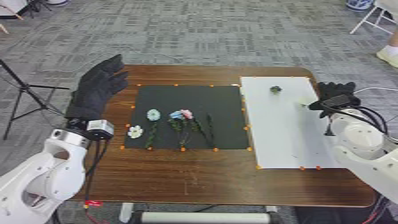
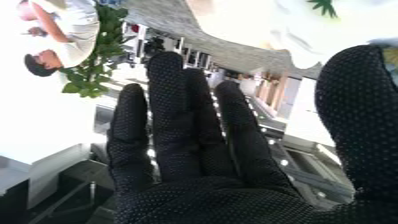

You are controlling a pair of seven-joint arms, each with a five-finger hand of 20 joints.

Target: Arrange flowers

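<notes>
In the head view, artificial flowers lie on a black mat (image 1: 182, 90): a light blue flower (image 1: 154, 115), a white flower (image 1: 135, 132), and a pink and blue bloom (image 1: 182, 114) with green stems below. A small dark item (image 1: 275, 89) rests on the white board (image 1: 280, 130). My left hand (image 1: 99, 87) is open, left of the mat, apart from the flowers. By the white board's right edge is my right hand (image 1: 336, 95); in the right wrist view the right hand (image 2: 209, 195) has straight fingers with the thumb spread, holding nothing.
Orange markers (image 1: 215, 149) line the mat and board on the brown table (image 1: 187, 175). A black tripod (image 1: 27, 86) stands on the floor at the left, and a chair (image 1: 378, 20) is at the far right.
</notes>
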